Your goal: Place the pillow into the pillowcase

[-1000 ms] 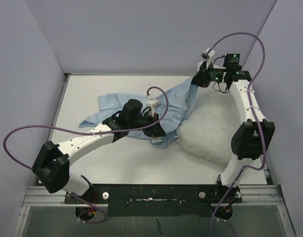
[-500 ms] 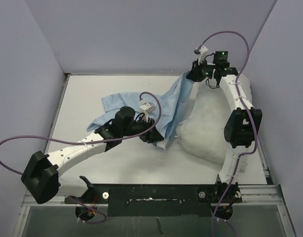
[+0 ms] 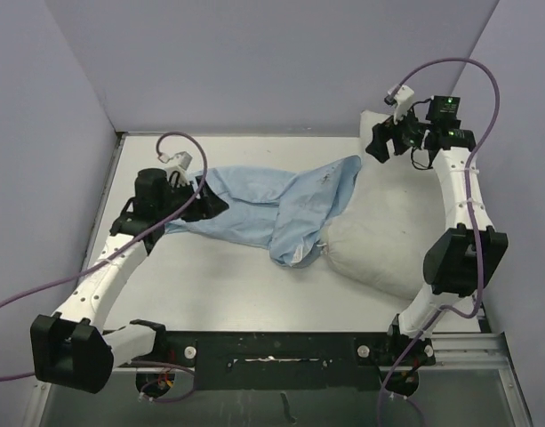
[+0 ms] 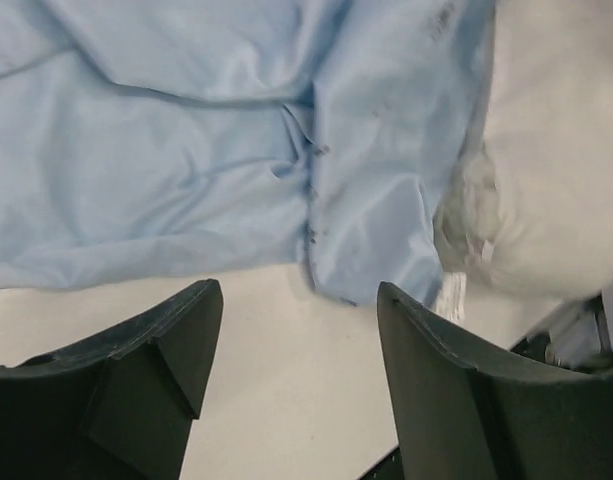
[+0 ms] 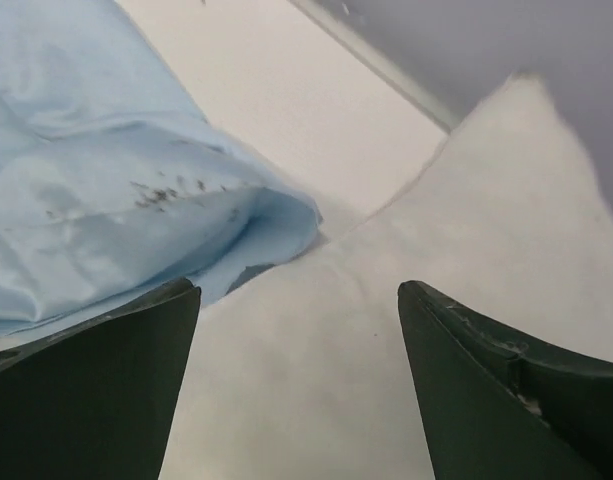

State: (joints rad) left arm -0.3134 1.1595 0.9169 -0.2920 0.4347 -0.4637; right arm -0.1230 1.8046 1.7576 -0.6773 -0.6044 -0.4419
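The off-white pillow (image 3: 388, 240) lies at the right of the table, one corner pointing at the back wall. The light-blue pillowcase (image 3: 272, 209) is spread wrinkled across the middle, its right end draped on the pillow's left edge. My left gripper (image 3: 212, 203) hovers over the pillowcase's left end, open and holding nothing. In the left wrist view the pillowcase (image 4: 186, 150) and pillow (image 4: 556, 150) lie beyond the left gripper (image 4: 298, 290). My right gripper (image 3: 377, 142) is open above the pillow's far corner. The right wrist view shows the right gripper (image 5: 298, 290) over the pillow (image 5: 316, 400), with the pillowcase (image 5: 106, 200) to its left.
Grey-violet walls close in the table (image 3: 165, 285) on the left, back and right. A metal rail (image 3: 272, 342) with the arm bases runs along the near edge. Purple cables (image 3: 472, 80) loop from both wrists.
Both grippers have opened and let go of the pillowcase, which has dropped flat. The left arm has pulled back to the left. The right arm has swung right.
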